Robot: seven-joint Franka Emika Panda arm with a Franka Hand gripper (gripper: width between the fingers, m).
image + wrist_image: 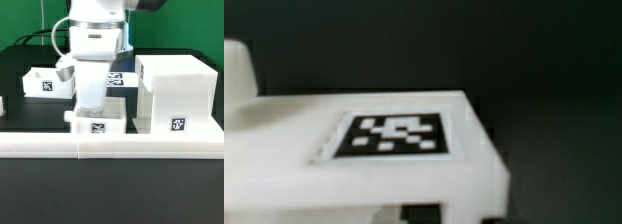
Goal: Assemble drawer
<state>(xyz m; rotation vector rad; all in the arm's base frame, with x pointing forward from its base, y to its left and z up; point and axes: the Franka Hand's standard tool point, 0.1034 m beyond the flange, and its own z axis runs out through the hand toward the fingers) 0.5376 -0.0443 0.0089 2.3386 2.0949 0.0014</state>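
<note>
Here we are seeing the arm (95,40) reaching down in the middle of the exterior view, with the hand (88,104) sitting right at the top of a small drawer box (97,122). We are not making out the fingers clearly in either view, so we cannot tell whether the hand is apart, together or clamped on the box. The small drawer box is standing on the dark surface (110,190), against the white rail (150,146) running along the front, and just beside the tall cabinet (175,90) on the exterior view's right. A second drawer box (45,82) is sitting farther back on the exterior view's left, well apart from the others. In the wrist view we are looking at a tagged white part (397,135), slightly blurred, filling much of the frame against the dark
</note>
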